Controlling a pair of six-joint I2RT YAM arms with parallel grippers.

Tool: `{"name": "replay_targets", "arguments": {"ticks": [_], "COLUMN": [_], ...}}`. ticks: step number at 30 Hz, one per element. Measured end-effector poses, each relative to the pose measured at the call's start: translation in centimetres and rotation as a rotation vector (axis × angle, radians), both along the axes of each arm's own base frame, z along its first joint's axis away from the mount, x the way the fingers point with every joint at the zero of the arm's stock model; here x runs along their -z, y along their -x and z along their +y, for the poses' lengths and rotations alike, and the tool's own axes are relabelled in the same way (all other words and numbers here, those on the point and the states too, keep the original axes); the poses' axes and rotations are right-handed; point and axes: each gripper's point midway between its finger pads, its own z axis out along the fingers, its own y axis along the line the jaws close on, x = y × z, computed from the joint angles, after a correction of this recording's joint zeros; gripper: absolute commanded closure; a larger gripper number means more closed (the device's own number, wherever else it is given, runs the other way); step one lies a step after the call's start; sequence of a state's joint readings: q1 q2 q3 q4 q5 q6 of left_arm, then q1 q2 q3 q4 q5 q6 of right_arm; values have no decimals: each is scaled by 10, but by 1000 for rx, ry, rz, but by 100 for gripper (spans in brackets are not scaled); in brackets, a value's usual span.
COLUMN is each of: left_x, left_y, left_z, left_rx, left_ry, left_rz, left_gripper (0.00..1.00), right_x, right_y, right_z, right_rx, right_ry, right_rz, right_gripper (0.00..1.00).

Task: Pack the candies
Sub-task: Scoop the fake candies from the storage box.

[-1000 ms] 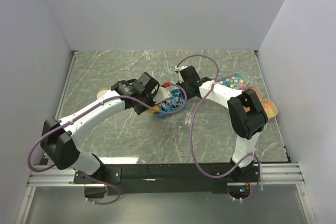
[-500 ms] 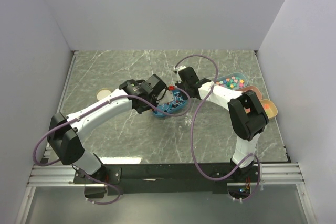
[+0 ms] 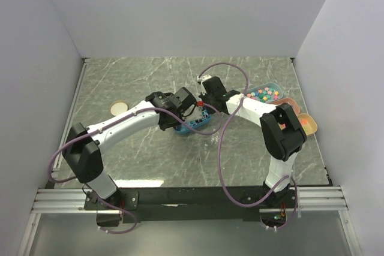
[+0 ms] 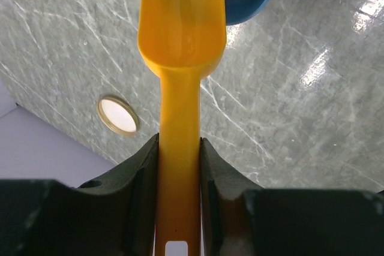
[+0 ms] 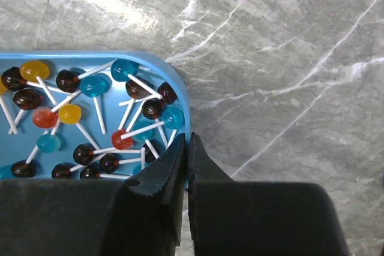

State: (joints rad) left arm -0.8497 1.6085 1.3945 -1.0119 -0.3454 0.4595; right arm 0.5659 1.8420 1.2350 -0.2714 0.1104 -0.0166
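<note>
Yellow: clenched the scoop (image 4: 182, 28) by its handle in the left gripper (image 4: 180, 151), aimed at the candies (image 5: 125, 69); pinched the tray (image 5: 182, 97) rim with the right gripper (image 5: 187, 148), likely for steadiness.

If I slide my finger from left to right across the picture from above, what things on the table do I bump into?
Round lid → blue tray with the candies → tray of pastel sweets → orange dish.
</note>
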Motion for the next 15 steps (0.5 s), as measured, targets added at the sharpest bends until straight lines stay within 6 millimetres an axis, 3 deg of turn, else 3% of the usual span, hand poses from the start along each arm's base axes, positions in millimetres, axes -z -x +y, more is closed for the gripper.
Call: {"name": "replay_targets", "arguments": {"ticks": [15], "left_x": [29], "left_y": [-11], "left_z": [-27], "left_rx": [16], "left_ry": [10], "left_rz": [59], "left_gripper": [99], "right_x": [13], "right_y": [11], "right_z": [9], "right_rx": [-8], "right_ry": [-72], "right_rz": [32], "right_gripper": [100]}}
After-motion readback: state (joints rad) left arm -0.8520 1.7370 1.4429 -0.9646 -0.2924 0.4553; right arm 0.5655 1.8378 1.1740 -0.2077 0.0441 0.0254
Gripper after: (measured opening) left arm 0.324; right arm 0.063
